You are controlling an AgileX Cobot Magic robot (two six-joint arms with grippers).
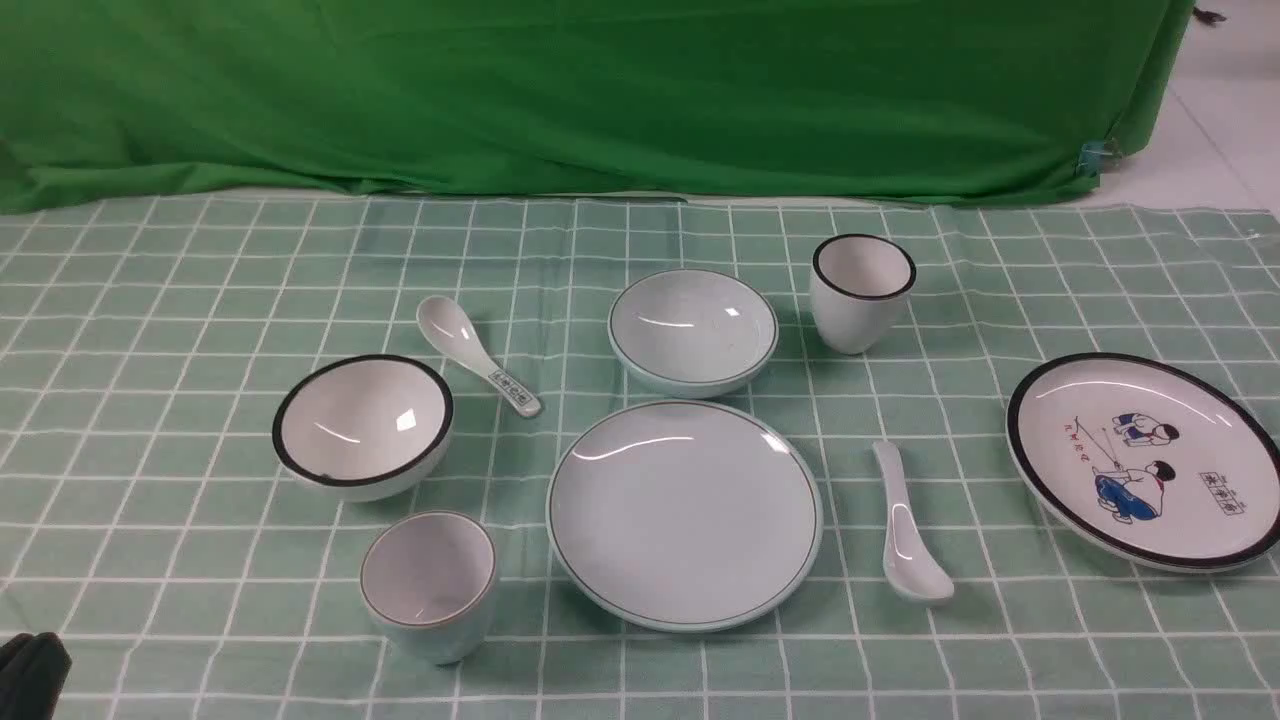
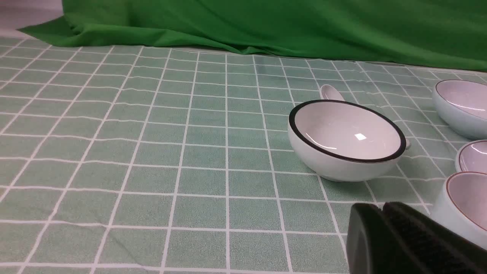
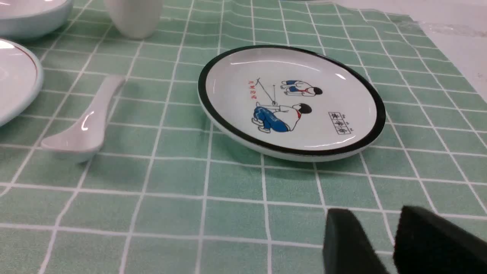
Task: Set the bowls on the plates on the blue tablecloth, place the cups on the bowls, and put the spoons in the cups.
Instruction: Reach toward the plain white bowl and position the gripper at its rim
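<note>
"Front view?"
"Pale-blue dinner plate [image 1: 685, 515] centred; black-rimmed rice bowl [image 1: 363, 425] at its ten o'clock."
"Left wrist?"
"Left jaws [image 2: 384, 207] pressed together, empty."
"Right wrist?"
"Right jaws [image 3: 374, 213] spread; cartoon plate [image 3: 293, 101] towards eleven o'clock."

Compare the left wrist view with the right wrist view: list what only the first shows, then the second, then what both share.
Only the left: the black-rimmed bowl, the brown-rimmed cup and the green backdrop.
Only the right: the cartoon plate.
Both: the pale-blue bowl, part of the plain plate, and the gridded cloth.
</note>
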